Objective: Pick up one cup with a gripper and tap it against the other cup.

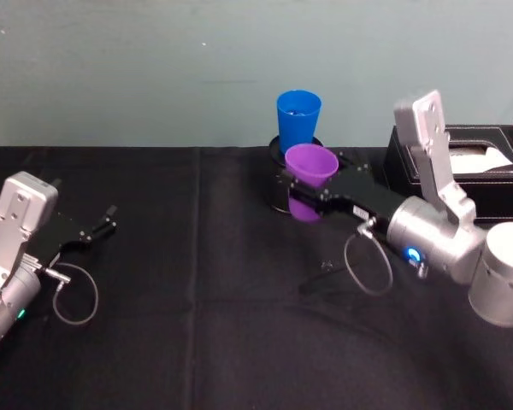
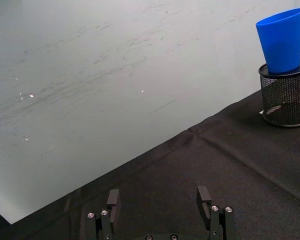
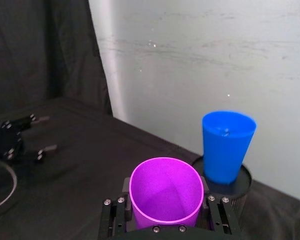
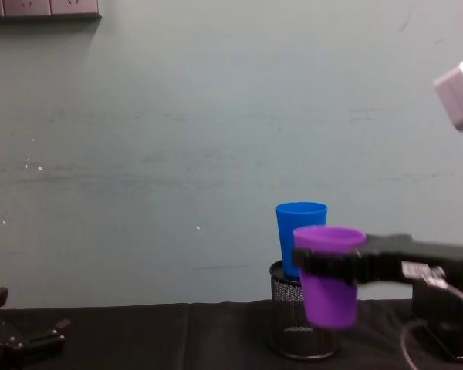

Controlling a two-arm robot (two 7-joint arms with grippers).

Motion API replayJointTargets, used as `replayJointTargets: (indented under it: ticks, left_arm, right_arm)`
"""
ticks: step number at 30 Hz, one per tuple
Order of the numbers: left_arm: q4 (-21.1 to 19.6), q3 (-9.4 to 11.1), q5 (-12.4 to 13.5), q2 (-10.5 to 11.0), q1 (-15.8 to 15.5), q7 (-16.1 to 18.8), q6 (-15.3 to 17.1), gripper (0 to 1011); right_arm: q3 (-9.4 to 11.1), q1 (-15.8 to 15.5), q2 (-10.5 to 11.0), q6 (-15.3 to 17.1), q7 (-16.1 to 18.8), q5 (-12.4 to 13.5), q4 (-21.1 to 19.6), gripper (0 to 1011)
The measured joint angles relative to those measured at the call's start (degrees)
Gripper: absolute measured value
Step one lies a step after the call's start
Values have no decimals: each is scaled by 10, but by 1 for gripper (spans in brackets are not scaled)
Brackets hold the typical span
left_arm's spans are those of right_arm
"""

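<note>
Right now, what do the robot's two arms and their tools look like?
Both arms are silver-grey metal with rounded joints, each ending in a flat black two-fingered tool. The right tool sits on an arm with a glowing blue ring and a looping grey cable. The left tool has a similar cable loop and a small green light.

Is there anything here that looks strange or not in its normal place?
Yes: the blue cup stands upright on top of the upturned black mesh pen holder, not on the table. The purple cup, held off the table by the right tool, is upright and intact.
</note>
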Motion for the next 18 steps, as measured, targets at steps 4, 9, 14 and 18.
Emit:
replayJointTargets:
  ticks: [4,9,14,18]
  left_arm:
    - [0,0,0,0,0,0,0,1000]
    - [0,0,0,0,0,0,0,1000]
    - [0,0,0,0,0,0,0,1000]
    - [0,0,0,0,0,0,0,1000]
  right_arm:
    - [0,-36,12,-31,-2,-9,-17,735]
    - [-3,-72,16,-84,-2,-25,-19,736]
    - [-3,-89,9,-124,2,-39,-1,736]
    - [-2,-93,-2,-150,2,-47,23,736]
